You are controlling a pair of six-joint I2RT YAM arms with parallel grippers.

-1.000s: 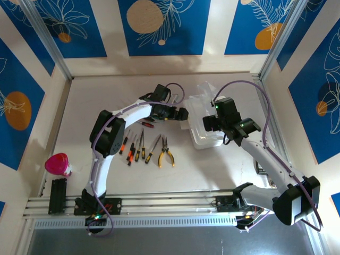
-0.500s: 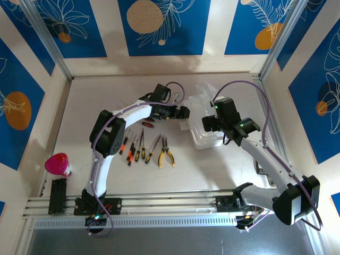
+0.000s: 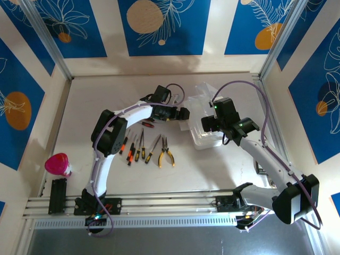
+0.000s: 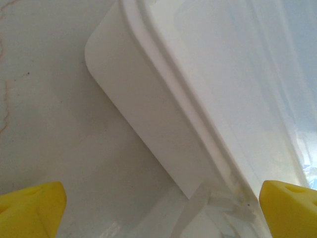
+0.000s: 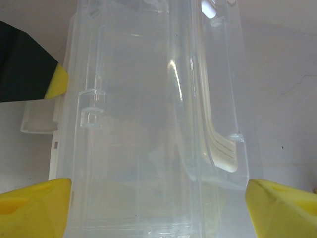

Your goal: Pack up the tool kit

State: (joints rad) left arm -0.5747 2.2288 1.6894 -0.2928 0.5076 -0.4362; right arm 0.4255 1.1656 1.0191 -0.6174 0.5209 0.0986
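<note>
**both grippers at the clear case, tools laid out to its left**

the left arm point(image 3: 135, 112) is folded at a raised elbow, and its forearm is stretched across toward the left side of the case point(image 3: 204, 139). the left gripper point(image 3: 183, 114) is held just beside that side. its yellow fingertips point(image 4: 29, 210) are spread wide. a rounded corner of the case is seen between them and nothing is grasped.

the right arm point(image 3: 265, 156) is bent at a low elbow well to the right of the case and carried up and over it. the right gripper point(image 3: 207, 125) is poised above the case's middle. its fingertips point(image 5: 32, 206) are set astride the case, one at each long side. it cannot be told whether they are pressed against the walls or merely close to them.

the case is laid flat on the table point(image 3: 223, 170). it is rectangular and made of clear plastic, with a rimmed wall, rounded corners and moulded ribs. a cream-white handle point(image 5: 220, 144) is seen through the plastic along one long side.

a pink cup point(image 3: 58, 164) is stood far to the left of the case. yellow-handled pliers point(image 3: 166, 153) are laid to the left of the case. a row of screwdrivers point(image 3: 133, 149) is laid further left. one small red screwdriver point(image 3: 147, 125) is laid apart from the row, just under the left forearm.
</note>
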